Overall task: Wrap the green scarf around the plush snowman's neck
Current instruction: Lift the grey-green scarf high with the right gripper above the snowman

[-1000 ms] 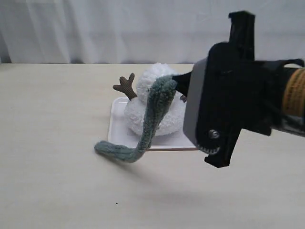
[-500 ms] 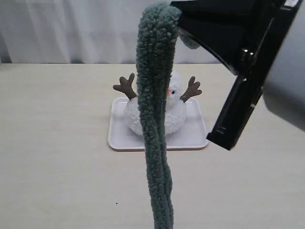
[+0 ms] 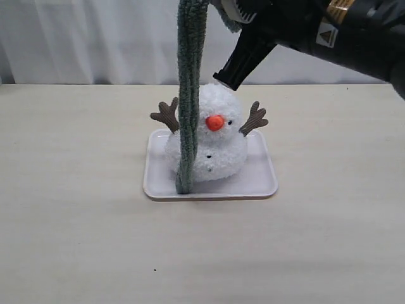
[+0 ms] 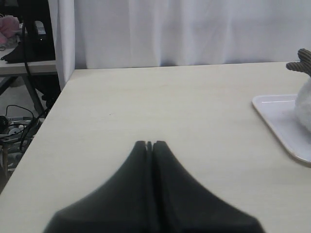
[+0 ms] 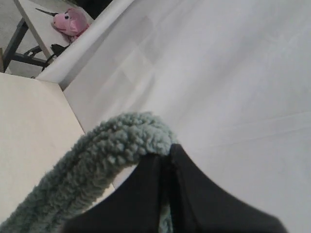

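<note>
Exterior view: scarf [image 3: 190, 95] hung vertically before the snowman [image 3: 221, 149], lower end reaching the tray [image 3: 261, 185] on which the snowman sat. Right gripper [image 5: 167, 156] was clamped on the scarf's upper fold. Left gripper [image 4: 149, 144] was closed, empty, over the table [image 4: 160, 102].

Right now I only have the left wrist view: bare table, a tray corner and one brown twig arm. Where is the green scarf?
Observer: In the exterior view the green scarf hangs straight down across the front of the plush snowman.
Operator: What is holding it up?
Observer: The right end effector. The right wrist view shows it shut on the scarf near its top.
Operator: Is any of it around the neck?
Observer: No, it is a single vertical strand. Its lower tip shows against the white tray, but I cannot tell whether it touches there.
</note>
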